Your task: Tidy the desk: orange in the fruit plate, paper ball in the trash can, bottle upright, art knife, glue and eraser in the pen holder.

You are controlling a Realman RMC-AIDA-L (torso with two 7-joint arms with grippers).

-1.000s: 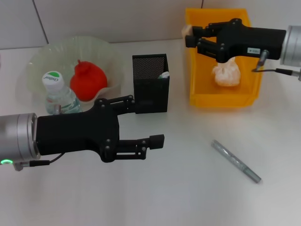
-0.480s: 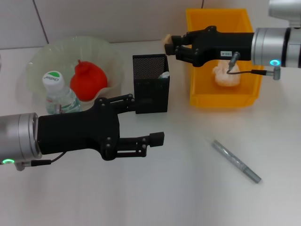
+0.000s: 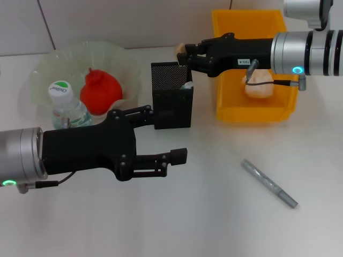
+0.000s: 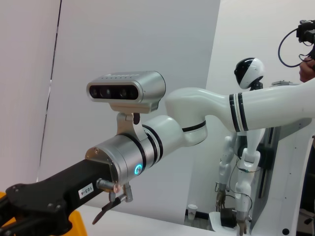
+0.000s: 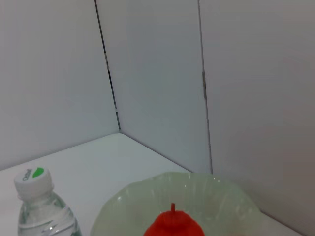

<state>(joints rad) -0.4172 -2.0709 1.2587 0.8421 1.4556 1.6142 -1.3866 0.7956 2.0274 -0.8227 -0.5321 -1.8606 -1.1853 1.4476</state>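
R pincer (image 3: 185, 53) — pinching eraser (image 3: 181, 50)

Head view: high, looking down on desk | left wrist view: level, facing the right arm (image 4: 147, 147) | right wrist view: low, facing plate (image 5: 206, 196) and bottle (image 5: 42, 211), both shared with head view.

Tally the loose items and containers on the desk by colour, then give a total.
Red: 1, fruit
Yellow: 1, bin
Black: 1, pen holder
Clear: 2, bottle, plate
White: 1, paper ball
Silver: 1, knife
Total: 7
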